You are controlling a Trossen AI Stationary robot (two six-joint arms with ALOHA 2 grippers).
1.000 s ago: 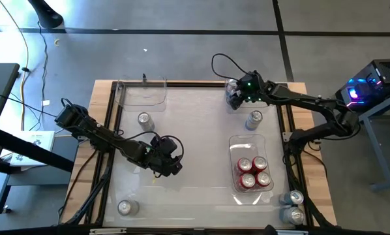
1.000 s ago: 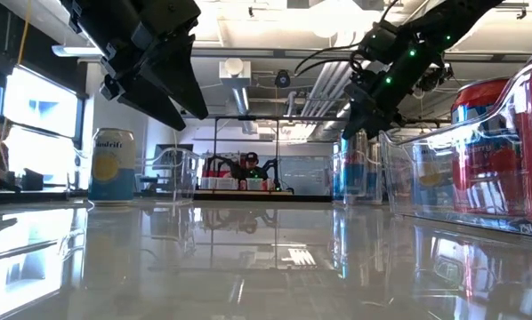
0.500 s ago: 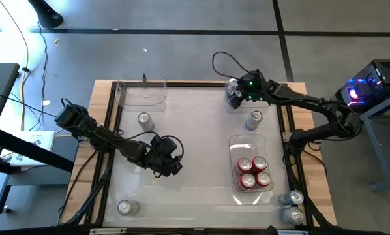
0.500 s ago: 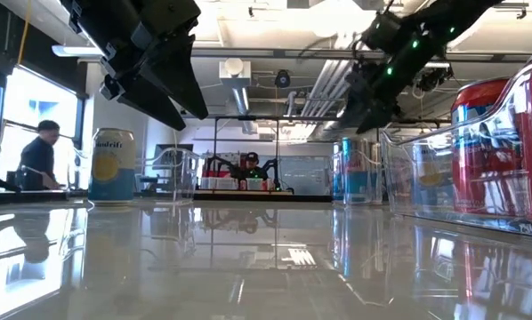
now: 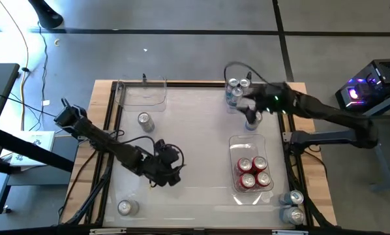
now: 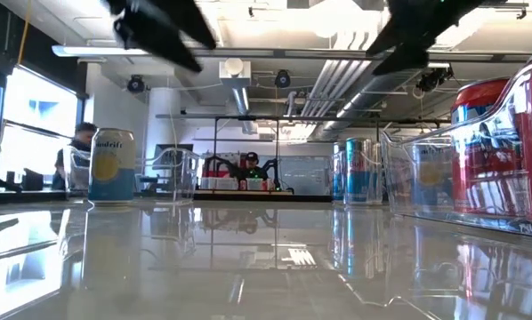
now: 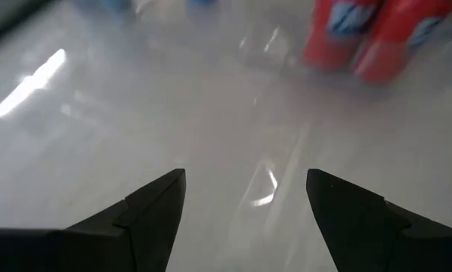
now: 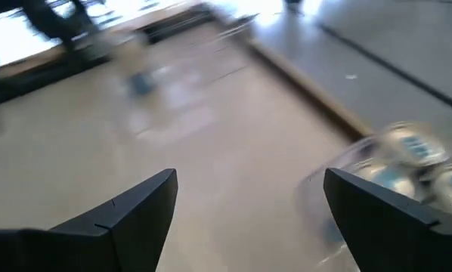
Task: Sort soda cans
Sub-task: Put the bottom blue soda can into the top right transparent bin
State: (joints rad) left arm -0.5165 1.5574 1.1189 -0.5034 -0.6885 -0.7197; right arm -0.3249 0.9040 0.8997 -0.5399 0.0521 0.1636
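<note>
1. Progress: four red soda cans [image 5: 252, 172] stand in the clear bin [image 5: 233, 145] on the desk [image 5: 195, 124]. Blue cans [image 5: 235, 89] sit grouped at the far edge.
2. Remaining: loose silver cans near the left rail [image 5: 143, 119], front-left corner [image 5: 124, 207] and front-right corner [image 5: 293, 198].
3. Right pincer [image 5: 249, 104]: open, holding nothing, above the desk beside the blue cans.
4. Left pincer [image 5: 165, 175]: open, empty, mid-desk.

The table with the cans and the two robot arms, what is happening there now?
Two robot arms are sorting small metal soda cans into clear plastic bins. Four red cans stand in the bin on the right side, and blue cans stand at the far edge. The right hand is open and empty near them. The left hand, also open, hangs above mid-table.
</note>
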